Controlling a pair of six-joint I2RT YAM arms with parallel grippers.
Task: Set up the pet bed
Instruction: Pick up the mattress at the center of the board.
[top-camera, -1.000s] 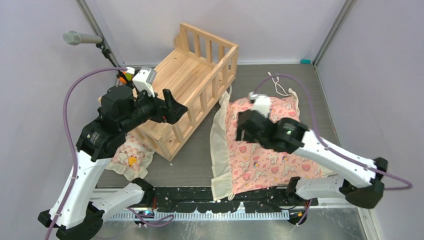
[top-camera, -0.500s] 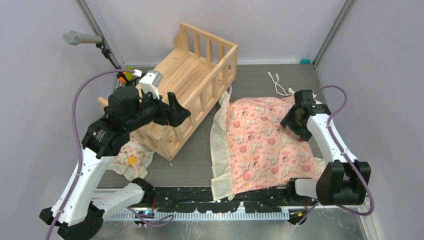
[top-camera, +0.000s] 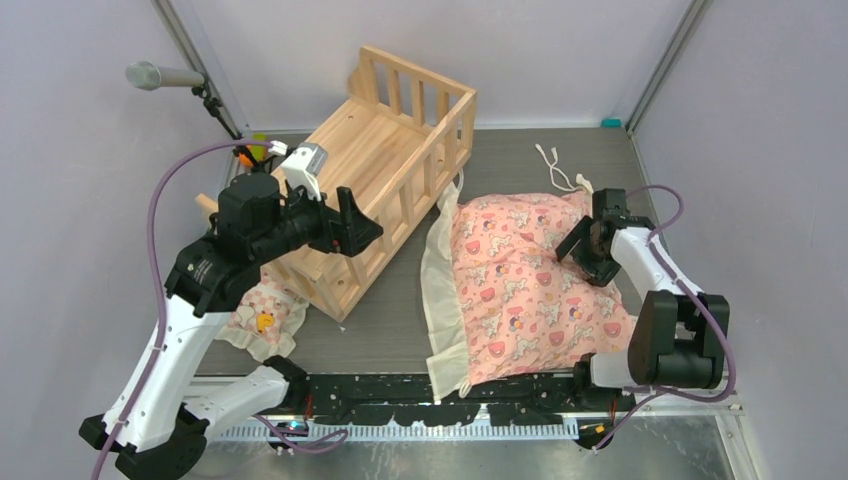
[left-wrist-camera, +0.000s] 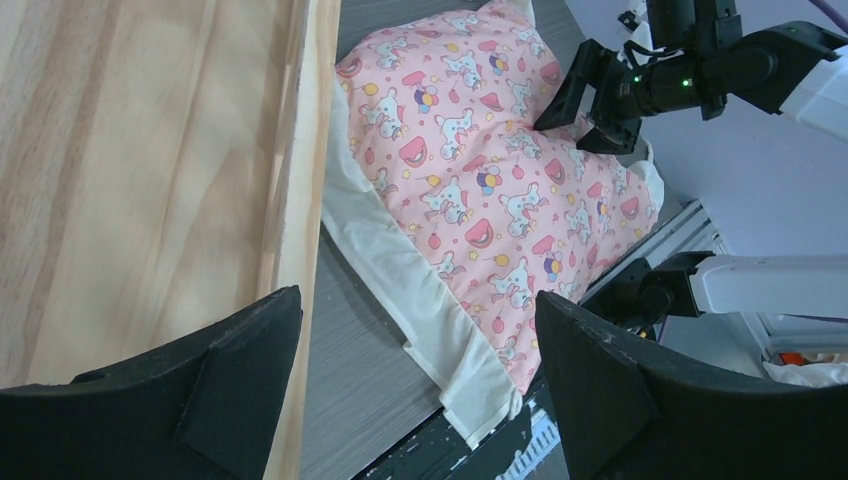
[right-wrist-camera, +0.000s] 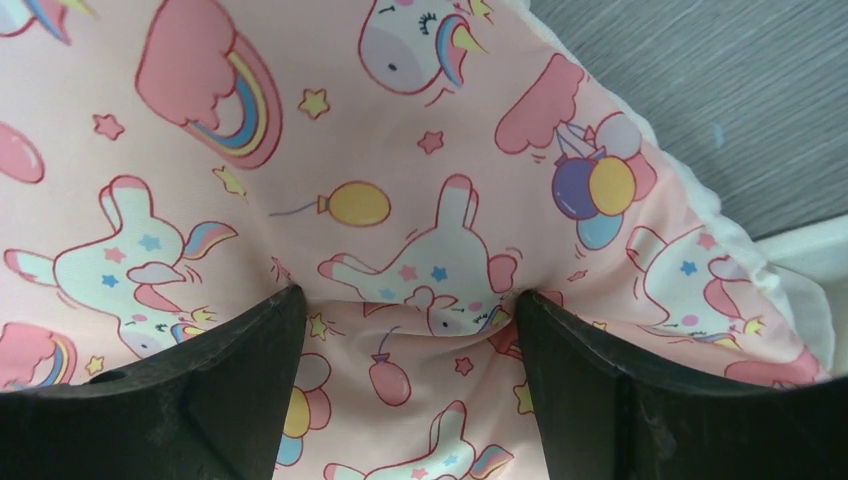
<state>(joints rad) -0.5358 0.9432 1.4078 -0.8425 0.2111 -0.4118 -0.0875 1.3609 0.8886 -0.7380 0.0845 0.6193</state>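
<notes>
Pressing my right jaws, spread wide, into the pink cushion (top-camera: 520, 290) at centre right; my left jaws hang released by the pet bed (top-camera: 395, 150), upper centre on the desk (top-camera: 390, 320).

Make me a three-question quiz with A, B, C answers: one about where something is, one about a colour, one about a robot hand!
1. Where is the small pillow? A) in the pet bed B) on the table beside it C) on the cushion
2. The cushion is mostly: A) pink B) blue C) green
3. The right gripper is: A) shut on the pillow B) shut in midair C) open, pressing the cushion
B, it lies by the bed's near corner; A, pink unicorn print; C, its jaws stand apart, denting fabric.
</notes>
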